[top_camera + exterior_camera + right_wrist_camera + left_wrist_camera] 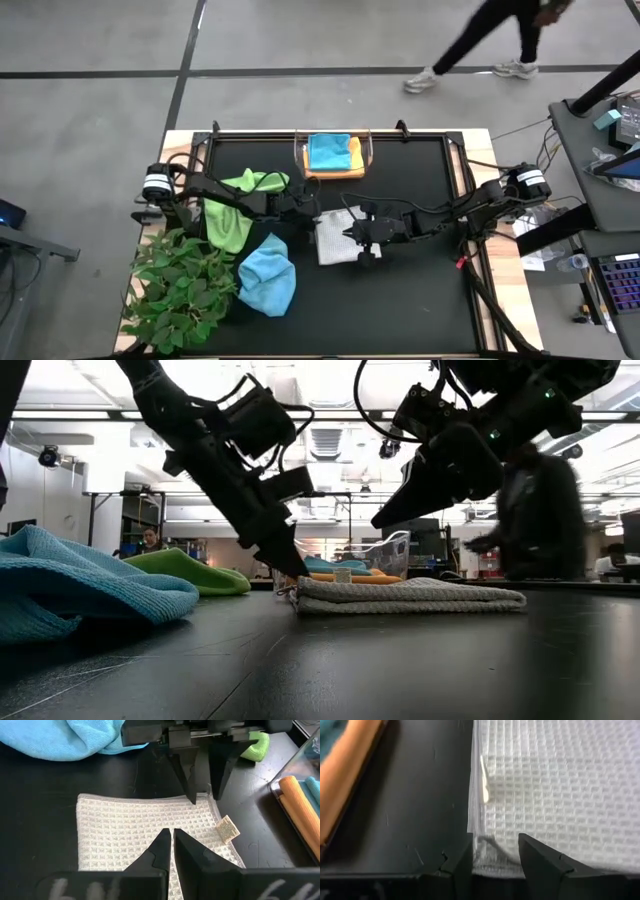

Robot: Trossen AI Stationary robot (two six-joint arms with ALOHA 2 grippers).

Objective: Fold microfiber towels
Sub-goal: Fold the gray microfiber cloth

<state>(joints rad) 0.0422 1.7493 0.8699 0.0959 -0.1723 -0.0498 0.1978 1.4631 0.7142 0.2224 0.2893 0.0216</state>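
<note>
1. Where my two tools meet at mid-surface, the pale grey-white towel (pixel 336 236) lies folded into a flat, layered rectangle with a waffle weave; a small tag (pixel 228 828) sticks out at one edge.
2. My left tool (pixel 202 795) stands at the towel's edge nearest the left arm, tips down, fingers apart and clamped on nothing; in the left wrist view the cloth's border sits between the two fingers (pixel 536 857).
3. My right tool (pixel 170 840) is over the same towel from the other side, fingers pressed together, empty. In the low view it hangs clear above the cloth.
4. The lime green towel (pixel 235 210) lies rumpled and unfolded under my left arm, near the left side of the surface (pixel 400 300).
5. The light blue towel (pixel 268 275) sits bunched in a heap just beside the leafy plant (pixel 180 290), nearer the front edge.
6. The clear bin (pixel 368 152) stands at the far edge of the surface, centred. Inside it: a teal towel (pixel 328 152) folded on top of a yellow-orange towel (pixel 354 158), whose edge shows along one side and below.
7. A person (pixel 490 40) is walking on the floor beyond the surface.
</note>
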